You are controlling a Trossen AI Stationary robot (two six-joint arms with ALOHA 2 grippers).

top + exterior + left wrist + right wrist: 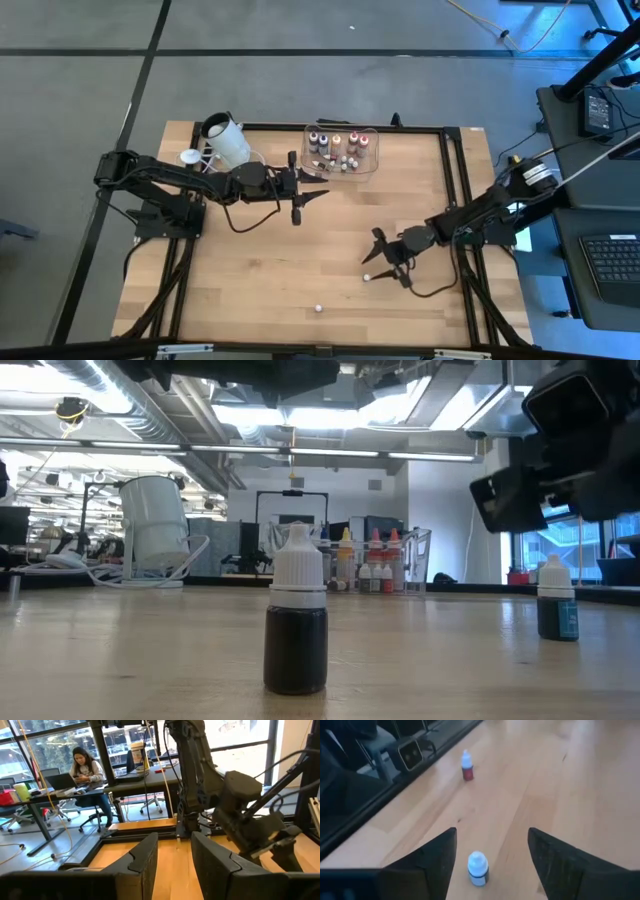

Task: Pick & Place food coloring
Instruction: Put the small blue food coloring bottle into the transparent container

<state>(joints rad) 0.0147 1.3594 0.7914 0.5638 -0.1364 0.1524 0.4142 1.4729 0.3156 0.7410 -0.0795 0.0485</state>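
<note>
A small food coloring bottle (367, 278) with a white cap and blue body (557, 600) stands upright on the wooden table. My right gripper (385, 260) hangs low just behind it, open; in the right wrist view the bottle (478, 868) stands ahead between the two spread fingers (492, 832), untouched. A second, dark bottle (318, 309) stands near the table's front edge (296, 625) (466, 766). My left gripper (308, 203) waits open above the table's middle, near the tub, with nothing between its fingers (175, 840).
A clear plastic tub (340, 148) holding several little bottles stands at the far edge, with a large white cup (225, 140) and a cable to its left. A black frame (455, 200) borders the table. Bare wood lies between the arms.
</note>
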